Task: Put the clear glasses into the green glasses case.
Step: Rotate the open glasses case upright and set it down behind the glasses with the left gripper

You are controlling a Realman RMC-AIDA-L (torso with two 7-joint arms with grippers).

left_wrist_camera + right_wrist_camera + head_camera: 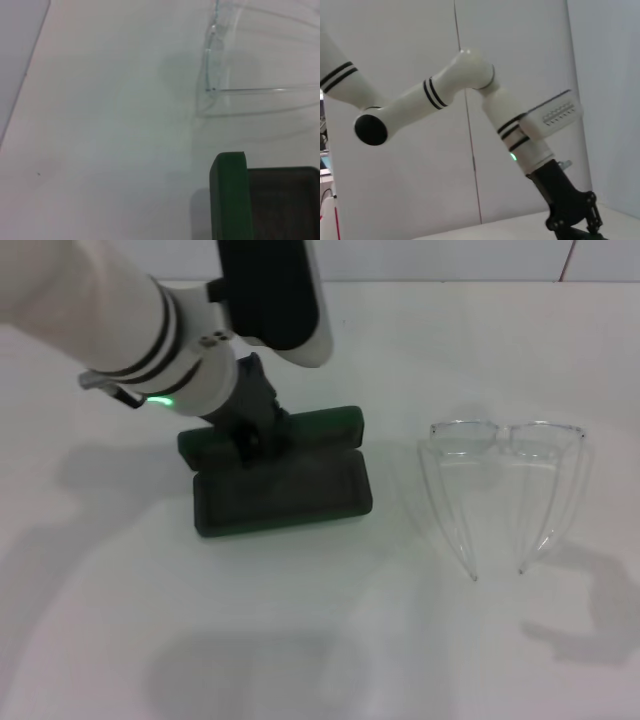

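Observation:
The green glasses case (285,490) is held open above the table, left of the table's centre, its dark lining facing up and its brighter green lid (320,426) at the back. My left gripper (252,436) is at the lid's middle, holding it. The clear glasses (505,470) lie on the table right of the case, apart from it, arms unfolded and pointing toward the front edge. In the left wrist view, a green corner of the case (229,195) with dark lining (285,200) shows, with the glasses (212,75) beyond. The right wrist view shows the left gripper (572,217) from afar. My right gripper is out of view.
The table (330,640) is plain white, with a white wall (450,258) behind it. The left arm (150,330) reaches in from the upper left, above the table's back-left part.

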